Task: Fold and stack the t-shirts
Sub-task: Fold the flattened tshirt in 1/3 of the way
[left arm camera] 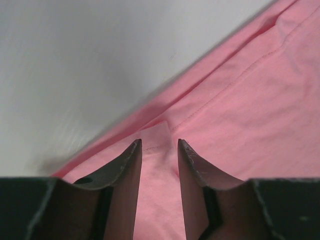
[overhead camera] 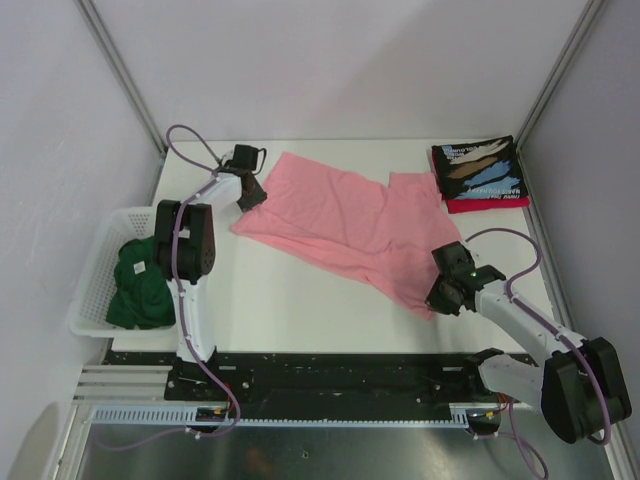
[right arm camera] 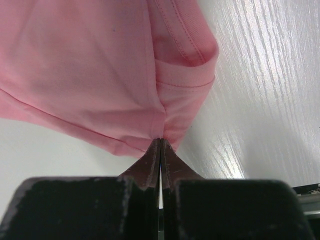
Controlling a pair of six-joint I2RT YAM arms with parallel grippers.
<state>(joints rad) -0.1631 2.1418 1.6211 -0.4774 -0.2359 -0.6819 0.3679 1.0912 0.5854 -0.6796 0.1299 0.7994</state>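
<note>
so pink tee (overhead camera: 340, 225) looked limp, light; right claw (right arm camera: 160, 142) clamped its hem corner; left claw (left arm camera: 160, 145) stood parted astride opposite edge, gripping nothing; corners suited gripping.

A white slatted plastic basket (overhead camera: 92, 285) sits at the left edge of the white table (overhead camera: 300, 305).

White arms (overhead camera: 190, 310), black joints (overhead camera: 192, 240), looping purple cables (overhead camera: 184, 131).

Spread tee (overhead camera: 340, 225) centre, basket (overhead camera: 98, 272) left, folded stack (overhead camera: 480, 172) far right.
</note>
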